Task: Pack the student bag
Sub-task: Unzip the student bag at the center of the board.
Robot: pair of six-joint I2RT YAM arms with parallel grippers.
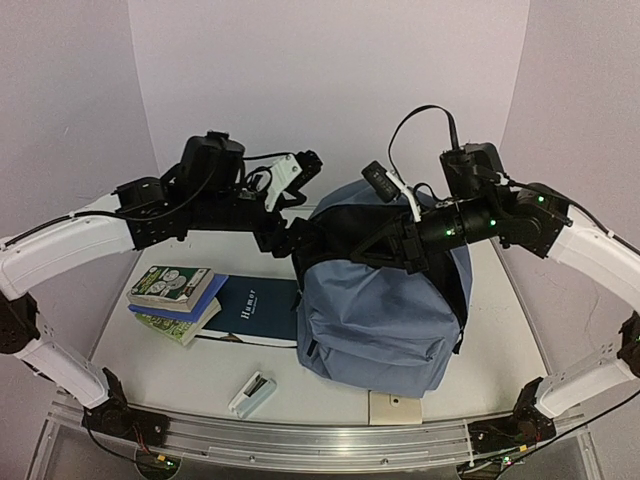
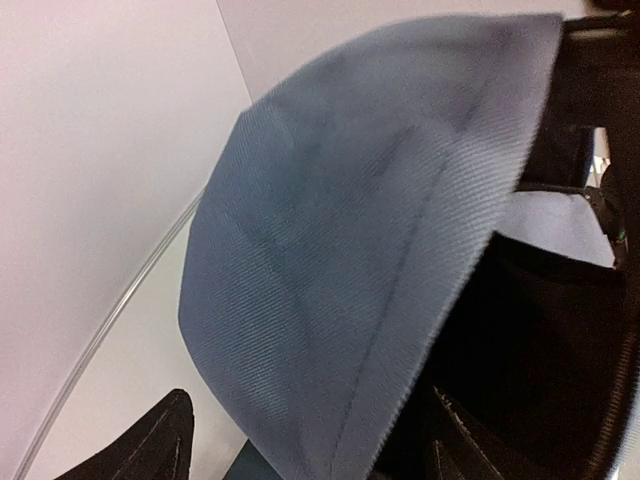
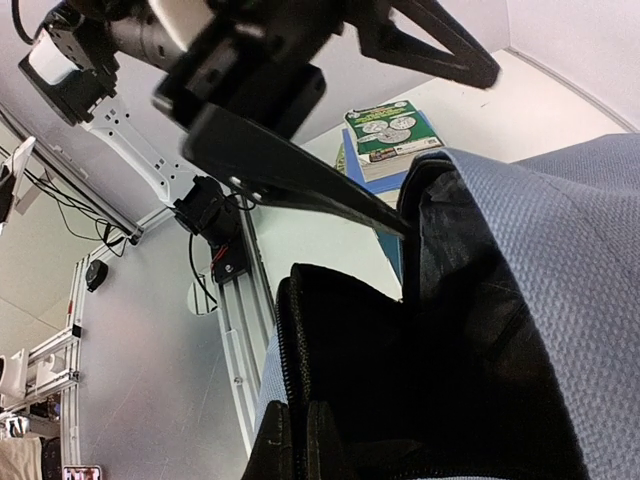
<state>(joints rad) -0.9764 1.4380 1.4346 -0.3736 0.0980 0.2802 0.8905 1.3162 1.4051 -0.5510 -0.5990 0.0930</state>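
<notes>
The student bag (image 1: 385, 310), a slate-blue backpack with black lining, stands upright mid-table with its top open. My left gripper (image 1: 298, 238) is at the bag's upper left edge. In the left wrist view its fingers (image 2: 150, 440) stand wide apart, open, with the blue flap (image 2: 340, 250) hanging between them and not pinched. My right gripper (image 1: 397, 250) reaches in from the right and is shut on the bag's black zipper rim (image 3: 300, 330); its fingertips (image 3: 270, 450) clamp that edge. The black inside (image 3: 450, 380) is dark, so its contents are hidden.
Left of the bag lies a stack of books (image 1: 175, 290), green-covered in the right wrist view (image 3: 393, 135), beside a dark blue book (image 1: 250, 310). A small white object (image 1: 252, 393) and a beige tag (image 1: 395, 408) lie near the front rail (image 1: 300, 440).
</notes>
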